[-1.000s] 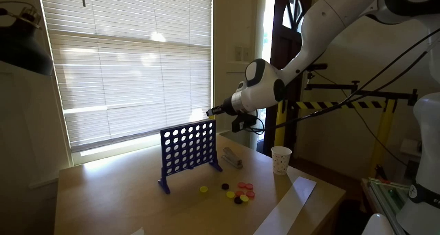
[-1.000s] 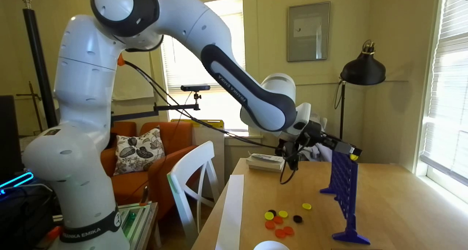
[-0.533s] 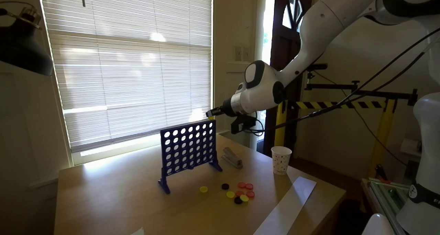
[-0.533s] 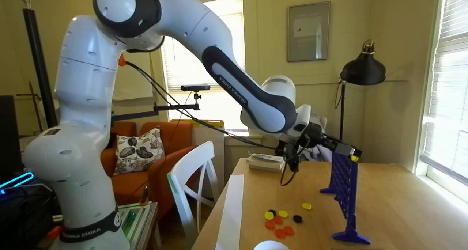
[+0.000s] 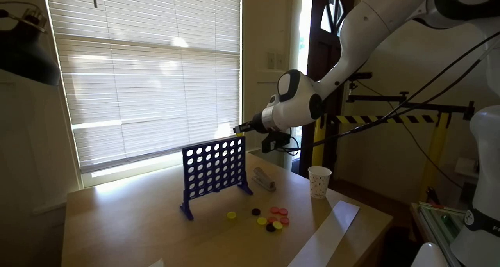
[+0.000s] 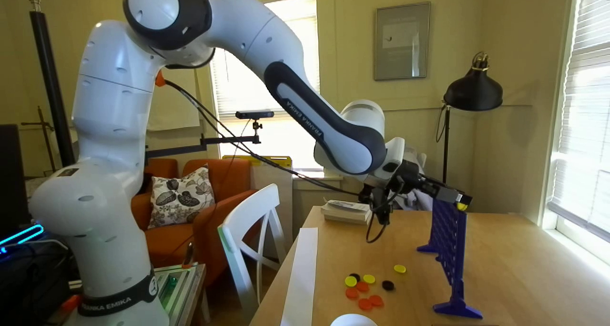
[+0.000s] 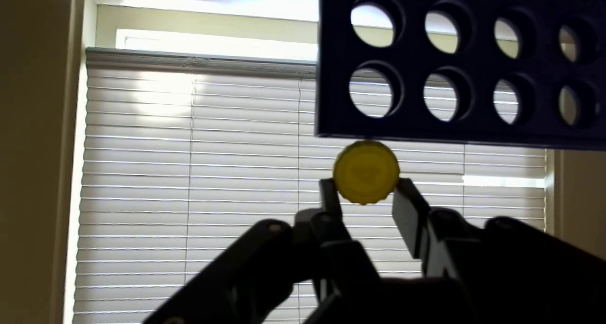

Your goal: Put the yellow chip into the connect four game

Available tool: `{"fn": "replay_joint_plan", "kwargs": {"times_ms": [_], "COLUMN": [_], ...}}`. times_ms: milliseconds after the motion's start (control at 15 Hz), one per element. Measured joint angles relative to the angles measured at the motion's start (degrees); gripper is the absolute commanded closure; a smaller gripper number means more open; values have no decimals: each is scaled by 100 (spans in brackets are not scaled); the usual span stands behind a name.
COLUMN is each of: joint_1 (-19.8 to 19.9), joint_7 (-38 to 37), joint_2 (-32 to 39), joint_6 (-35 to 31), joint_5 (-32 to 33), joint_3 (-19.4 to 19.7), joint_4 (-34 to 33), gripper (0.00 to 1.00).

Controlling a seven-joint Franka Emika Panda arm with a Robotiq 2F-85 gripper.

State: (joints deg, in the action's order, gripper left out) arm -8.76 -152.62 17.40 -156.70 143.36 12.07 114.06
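Bright blinds behind, and down looks my way

My gripper pinches the yellow chip by its rim, face roughly parallel to the connect four game, whose top edge lies just beneath, end column nearly in line; I can't tell whether the two touch.

Both exterior views, set back, share table, board and arm; in an exterior view, blinds lie ahead. The wrist view (upside down), nearer, faces them too.
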Motion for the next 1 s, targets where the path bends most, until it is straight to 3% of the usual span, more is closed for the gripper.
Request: {"fn": "replay_joint_plan", "kwargs": {"times_ms": [1000], "joint_1": [-1], "joint_7": [0], "joint_2": [20], "joint_6": [83], "joint_5": [11], "joint_3": [-63], "joint_4": [0], "gripper": [91]}}
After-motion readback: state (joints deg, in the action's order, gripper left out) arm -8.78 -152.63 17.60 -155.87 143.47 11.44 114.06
